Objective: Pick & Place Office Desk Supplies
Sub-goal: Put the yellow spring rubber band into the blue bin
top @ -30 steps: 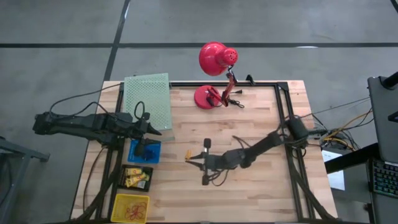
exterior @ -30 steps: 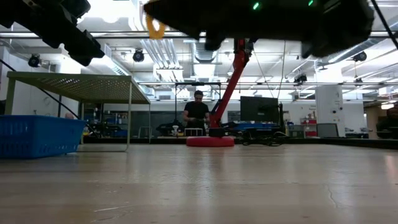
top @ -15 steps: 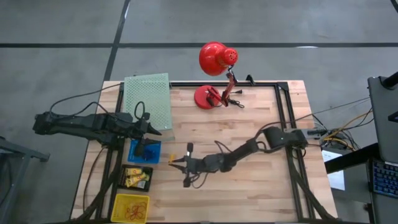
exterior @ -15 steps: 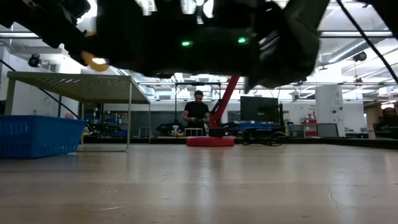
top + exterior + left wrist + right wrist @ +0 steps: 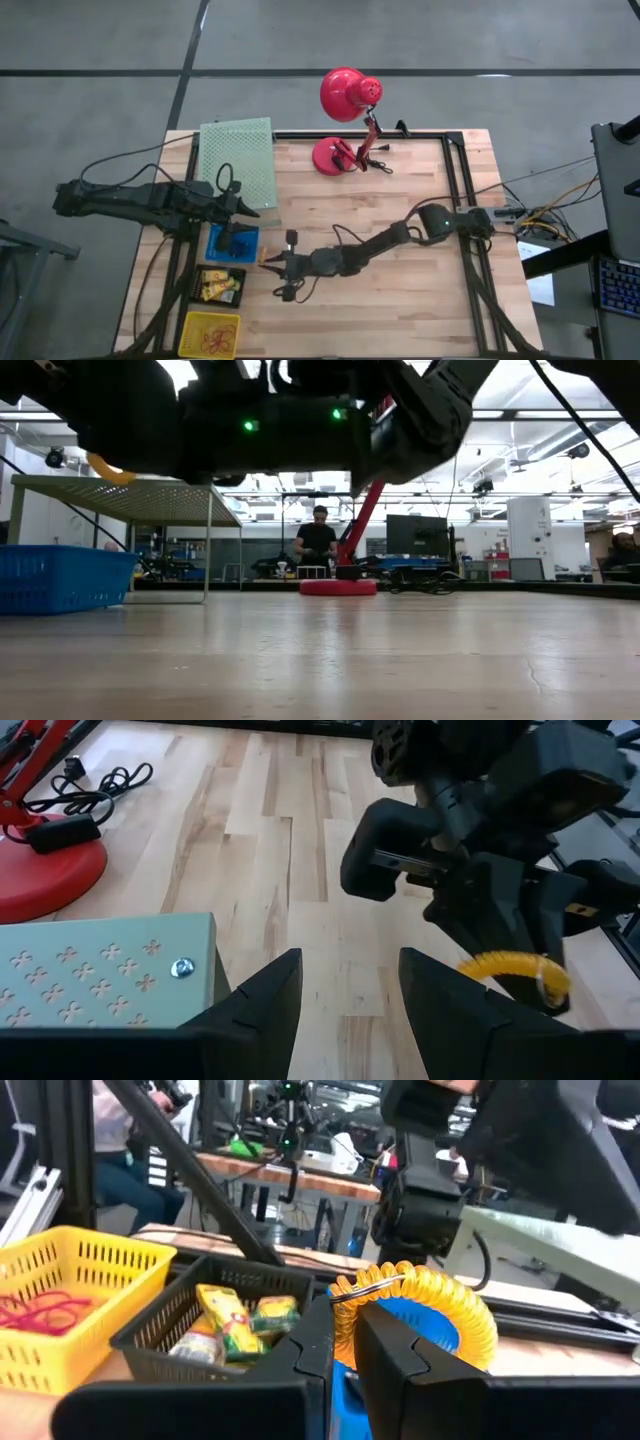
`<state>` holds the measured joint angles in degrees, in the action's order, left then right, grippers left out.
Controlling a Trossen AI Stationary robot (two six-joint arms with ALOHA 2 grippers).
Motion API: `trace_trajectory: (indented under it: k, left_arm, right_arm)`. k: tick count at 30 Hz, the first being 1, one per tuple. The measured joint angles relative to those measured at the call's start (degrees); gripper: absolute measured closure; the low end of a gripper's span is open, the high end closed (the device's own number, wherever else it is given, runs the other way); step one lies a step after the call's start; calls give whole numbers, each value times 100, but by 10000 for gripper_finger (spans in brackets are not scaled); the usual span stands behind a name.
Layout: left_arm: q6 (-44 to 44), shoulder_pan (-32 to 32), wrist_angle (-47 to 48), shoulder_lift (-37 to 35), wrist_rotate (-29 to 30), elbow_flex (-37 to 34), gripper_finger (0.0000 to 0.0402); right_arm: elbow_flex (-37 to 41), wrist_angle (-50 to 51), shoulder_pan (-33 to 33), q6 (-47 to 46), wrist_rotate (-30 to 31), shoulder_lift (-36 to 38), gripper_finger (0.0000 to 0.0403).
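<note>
Take the blue basket (image 5: pixel 232 243) as your landmark. On its far-left side your left end effector (image 5: pixel 243 205) waits beside the green perforated panel (image 5: pixel 240 158); in its wrist view its fingers (image 5: pixel 262 1010) stand apart with nothing between them. The blue basket holds dark items you cannot tell apart from above. Next to it, toward the near edge of the table (image 5: pixel 400 300), the black basket (image 5: pixel 221 285) carries small yellow packets (image 5: pixel 232 1323). Beyond that one, farther from the blue basket, the yellow basket (image 5: pixel 211 333) holds thin red rubber bands (image 5: pixel 30 1311). Just right of the blue basket your right end effector (image 5: pixel 268 262) hangs above the table, clenched on a yellow coiled ring (image 5: pixel 420 1305). In its wrist view the ring sits just in front of the blue basket's rim. Well right and far from the baskets stands the red lamp (image 5: pixel 348 100).
</note>
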<state>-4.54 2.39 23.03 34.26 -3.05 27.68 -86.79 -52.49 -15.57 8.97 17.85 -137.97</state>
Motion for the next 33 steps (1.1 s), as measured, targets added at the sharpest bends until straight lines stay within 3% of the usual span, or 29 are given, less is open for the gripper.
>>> trace_trajectory:
  k: [4, 9, 19, 29, 33]
  left_arm:
    - [-1, 1, 4, 0, 0, 0, 229]
    - [0, 0, 9, 0, 0, 0, 229]
    - [0, 0, 11, 0, 0, 0, 229]
    - [-2, 2, 7, 0, 0, 0, 229]
    - [-2, 2, 5, 0, 2, 0, 229]
  right_arm:
    - [-194, 145, 50, 1, -88, 10, 378]
    - [-354, 169, 185, -35, -727, 10, 378]
    - [-661, 129, 458, -397, -771, -486, 378]
    - [-1800, 333, 573, -389, -787, -1247, 378]
    - [-2372, 1001, 616, -409, -783, -1478, 378]
